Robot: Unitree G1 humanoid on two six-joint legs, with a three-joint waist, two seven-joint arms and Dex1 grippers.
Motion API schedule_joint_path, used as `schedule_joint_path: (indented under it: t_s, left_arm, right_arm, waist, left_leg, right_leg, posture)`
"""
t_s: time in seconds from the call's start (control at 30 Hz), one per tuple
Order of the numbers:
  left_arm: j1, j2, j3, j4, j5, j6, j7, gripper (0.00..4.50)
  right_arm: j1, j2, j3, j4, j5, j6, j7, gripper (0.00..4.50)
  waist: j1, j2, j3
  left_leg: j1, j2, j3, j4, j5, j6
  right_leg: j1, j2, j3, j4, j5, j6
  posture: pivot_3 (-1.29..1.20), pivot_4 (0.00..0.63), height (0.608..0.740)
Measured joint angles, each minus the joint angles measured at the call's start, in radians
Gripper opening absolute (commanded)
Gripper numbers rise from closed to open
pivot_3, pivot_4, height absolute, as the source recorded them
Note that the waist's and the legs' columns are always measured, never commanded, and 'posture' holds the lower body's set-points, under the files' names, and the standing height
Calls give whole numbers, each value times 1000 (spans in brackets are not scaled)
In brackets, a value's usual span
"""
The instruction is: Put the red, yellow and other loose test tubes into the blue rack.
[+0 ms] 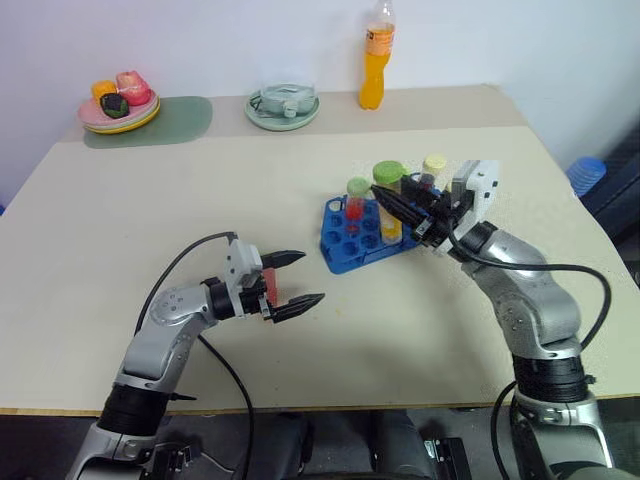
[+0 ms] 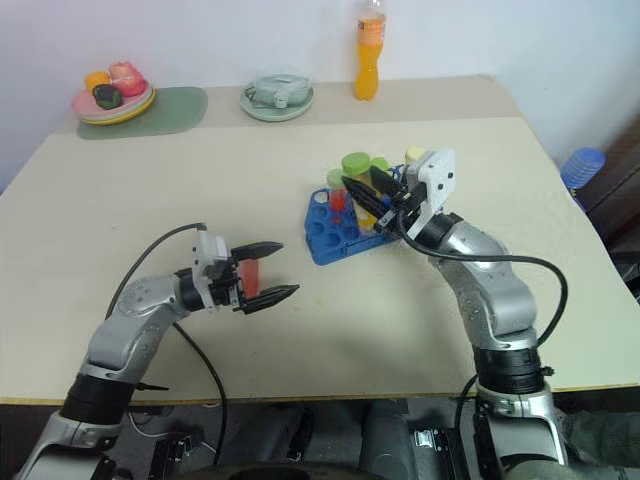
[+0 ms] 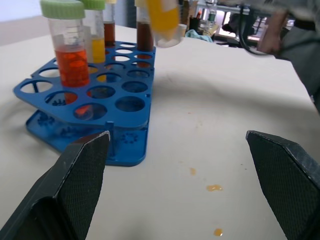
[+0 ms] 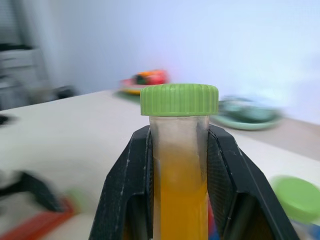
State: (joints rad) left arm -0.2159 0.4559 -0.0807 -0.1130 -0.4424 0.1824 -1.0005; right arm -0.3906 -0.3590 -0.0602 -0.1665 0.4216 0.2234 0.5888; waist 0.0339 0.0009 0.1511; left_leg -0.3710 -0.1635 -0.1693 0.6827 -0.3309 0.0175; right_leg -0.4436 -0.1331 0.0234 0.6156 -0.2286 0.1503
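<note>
- Two pincers show in the left eye view. The right pincer is clamped on the yellow tube and holds it upright over the blue rack, which sits on the worktop in front of the right arm. The tube's long axis is close to vertical, green cap up, and its bottom is still in the air, clear of the rack's holes. The red tube already stands upright in the rack, and the brown tube with its cream cap stands at the far side. The left pincer waits apart and empty, well to the left of the rack.
- In the right eye view the same layout shows. An orange bottle, a pale green dish and a plate of toy food stand at the far edge, away from the work.
- In the left wrist view the rack is seen from its side, with the red tube seated in a hole, cap up. The yellow tube's bottom hangs above the back rows, so I judge it is not seated yet. Some small orange drops lie on the worktop.
- In the right wrist view both fingers press the yellow tube just under its cap, which probably leaves the lower part free to enter a hole.
</note>
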Motion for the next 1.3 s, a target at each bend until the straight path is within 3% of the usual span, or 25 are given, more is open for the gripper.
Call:
schedule_joint_path:
  t_s: [0.37, 0.8, 1.3]
  left_arm:
    - [-24, 1, 5, 0, -5, 6, 1, 4500]
    - [-25, 1, 16, -3, -5, 9, 2, 4500]
    - [-24, 5, 17, -11, -5, 19, 2, 4500]
  right_arm:
    - [1, 136, 8, 289, -225, -395, -161, 859]
    - [-43, 170, 8, 446, -261, -574, -200, 859]
    - [-58, 184, 18, 478, -264, -601, -207, 859]
  waist:
    - [-38, 1, 0]
    - [-48, 1, 0]
    - [-48, 1, 0]
  left_leg:
    - [2, 0, -1, -2, 0, -1]
    - [3, 0, -1, -2, 0, -1]
    - [4, 0, -1, -2, 0, -1]
  right_leg:
    - [0, 0, 0, 1, 0, 0]
    - [1, 1, 0, 1, 0, 0]
    - [1, 1, 0, 2, 0, 0]
  posture:
    - [0, 150, 740]
    - [0, 150, 740]
    - [0, 150, 740]
